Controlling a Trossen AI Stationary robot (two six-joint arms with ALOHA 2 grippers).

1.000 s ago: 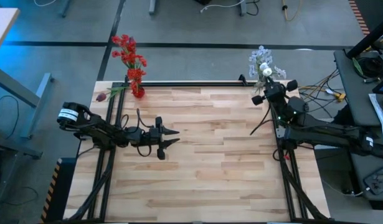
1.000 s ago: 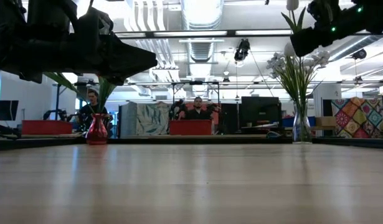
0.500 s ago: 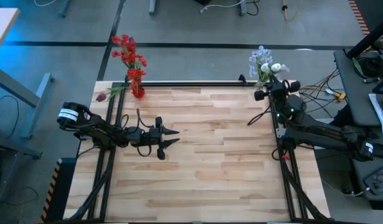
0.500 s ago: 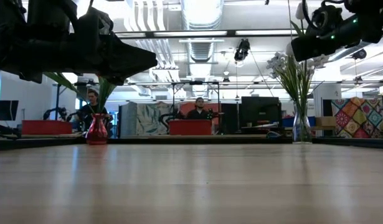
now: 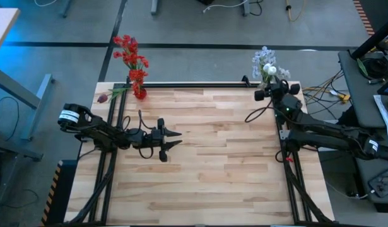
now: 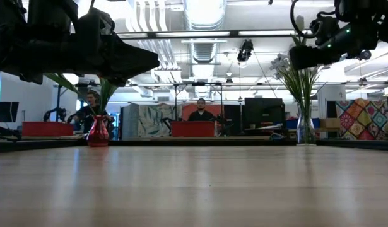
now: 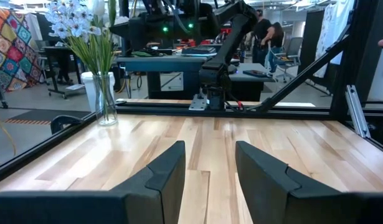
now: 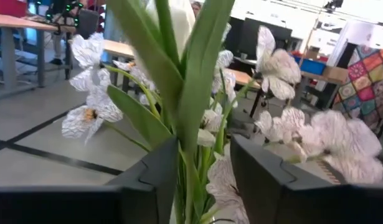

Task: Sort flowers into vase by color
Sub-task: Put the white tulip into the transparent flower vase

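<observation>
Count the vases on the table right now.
2: a red vase at the far-left edge, and a clear glass vase at the far-right corner, below the right gripper.

Red flowers upright in red vase far-left; pale sprays in clear vase far-right.

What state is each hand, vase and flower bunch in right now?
Left hand: open, empty, above the wooden table.
Right hand: fingers around the white tulip stem, above the clear glass vase.
Clear glass vase: upright, holding pale blue-white sprays.
Small red vase: upright, holding red flowers.
</observation>
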